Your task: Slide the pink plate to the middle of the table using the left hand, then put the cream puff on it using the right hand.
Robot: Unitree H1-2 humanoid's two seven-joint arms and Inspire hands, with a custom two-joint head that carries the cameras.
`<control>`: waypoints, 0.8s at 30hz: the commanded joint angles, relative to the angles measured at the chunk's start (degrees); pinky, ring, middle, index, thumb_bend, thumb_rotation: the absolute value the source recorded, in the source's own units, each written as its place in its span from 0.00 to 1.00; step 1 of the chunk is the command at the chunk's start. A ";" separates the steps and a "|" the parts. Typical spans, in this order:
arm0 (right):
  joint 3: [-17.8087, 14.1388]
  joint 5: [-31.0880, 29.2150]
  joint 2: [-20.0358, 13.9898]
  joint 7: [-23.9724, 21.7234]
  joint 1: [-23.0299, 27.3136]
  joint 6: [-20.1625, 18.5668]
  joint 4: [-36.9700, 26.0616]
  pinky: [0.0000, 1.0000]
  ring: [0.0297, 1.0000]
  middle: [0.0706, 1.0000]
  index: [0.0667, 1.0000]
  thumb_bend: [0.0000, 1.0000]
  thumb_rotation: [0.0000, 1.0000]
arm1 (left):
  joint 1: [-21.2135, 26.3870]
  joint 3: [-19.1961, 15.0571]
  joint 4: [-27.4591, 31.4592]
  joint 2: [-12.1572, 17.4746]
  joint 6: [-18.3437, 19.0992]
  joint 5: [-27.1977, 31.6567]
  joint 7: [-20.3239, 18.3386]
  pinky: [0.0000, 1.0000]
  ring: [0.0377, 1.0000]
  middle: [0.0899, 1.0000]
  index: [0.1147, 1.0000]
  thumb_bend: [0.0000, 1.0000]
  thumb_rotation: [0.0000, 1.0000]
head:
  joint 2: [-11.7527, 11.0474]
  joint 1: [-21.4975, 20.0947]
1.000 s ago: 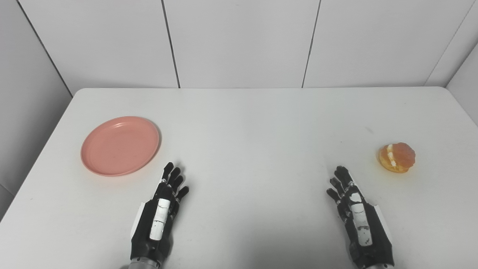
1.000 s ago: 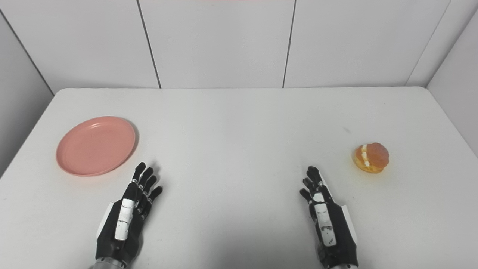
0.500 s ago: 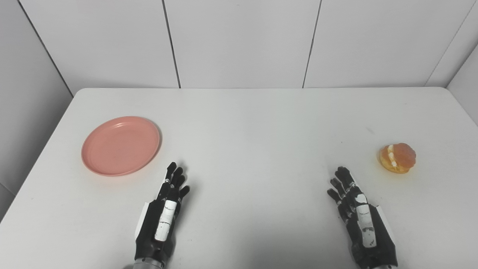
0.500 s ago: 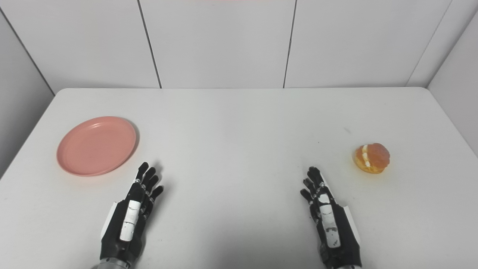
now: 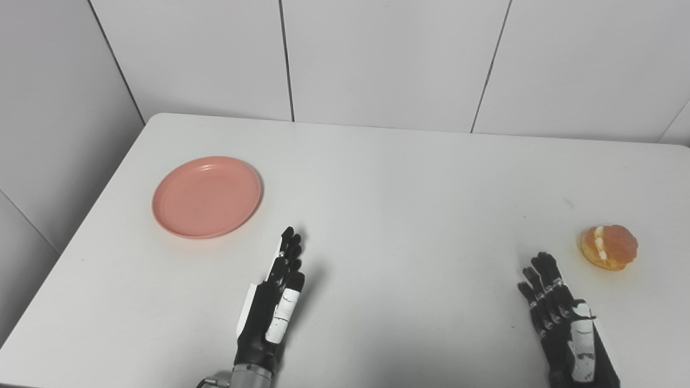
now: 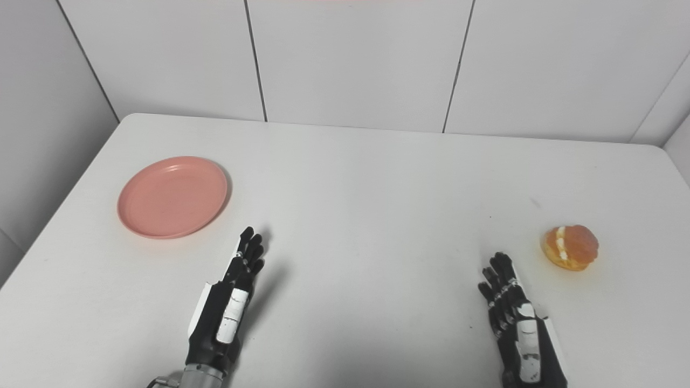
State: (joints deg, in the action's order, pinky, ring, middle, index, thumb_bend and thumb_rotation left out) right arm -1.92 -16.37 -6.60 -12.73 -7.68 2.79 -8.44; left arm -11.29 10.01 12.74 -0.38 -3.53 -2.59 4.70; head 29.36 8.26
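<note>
On the far left of the white bench (image 5: 377, 178), pink plate (image 5: 207, 196) lies flat, nothing on it, well short of the middle. Just to its right and nearer the front edge, left hand (image 5: 274, 307) is turned onto its edge above the bench, fingers (image 5: 289, 250) stretched out straight and pointing away from the robot; released, grasping nothing, clear of the plate rim. Middle of the bench bare, faint specks only. Further right, right hand (image 6: 520, 323) sits low at the front edge, thumb side up, fingers (image 6: 498, 275) extended and a little apart; also released, nothing in it. Beyond its fingertips and slightly to the right, cream puff (image 6: 570, 247) rests on the bench, golden-brown with a white seam of filling facing left; near the hand but not touching. Plate and puff well apart, at opposite sides. Pale panelled wall (image 5: 388, 59) behind.
</note>
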 commanded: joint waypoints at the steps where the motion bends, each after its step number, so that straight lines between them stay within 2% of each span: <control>1: -0.64 0.21 -0.62 0.46 -1.69 -1.14 3.36 1.00 1.00 1.00 0.97 0.82 0.99 | -4.58 1.53 -1.66 -3.02 0.46 -0.17 -0.39 1.00 1.00 1.00 1.00 0.87 0.93 | -0.30 0.24; 4: -0.69 0.22 -0.66 0.28 -1.57 -0.97 3.85 1.00 1.00 1.00 0.98 0.82 1.00 | -4.47 1.76 -2.05 -3.02 0.37 0.22 -0.26 1.00 1.00 1.00 1.00 0.89 0.93 | -0.68 0.33; 12: -0.63 0.11 -0.63 -0.28 -0.93 -0.09 5.97 1.00 1.00 1.00 0.98 0.81 1.00 | -3.76 1.71 -4.77 -3.10 -1.60 0.35 0.15 1.00 1.00 1.00 1.00 0.88 0.94 | -3.50 0.73; 24: -0.50 -0.09 -0.82 -0.71 -0.33 0.73 7.66 1.00 1.00 1.00 0.98 0.80 1.00 | -2.95 1.35 -7.53 -3.26 -5.16 0.78 0.38 1.00 1.00 1.00 1.00 0.84 0.91 | -4.55 1.47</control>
State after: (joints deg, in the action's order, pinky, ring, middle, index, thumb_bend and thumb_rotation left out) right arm -2.29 -16.84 -6.97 -13.62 -6.35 5.18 -5.42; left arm -10.65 10.31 8.04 -0.81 -10.53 -2.27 5.81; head 24.79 9.67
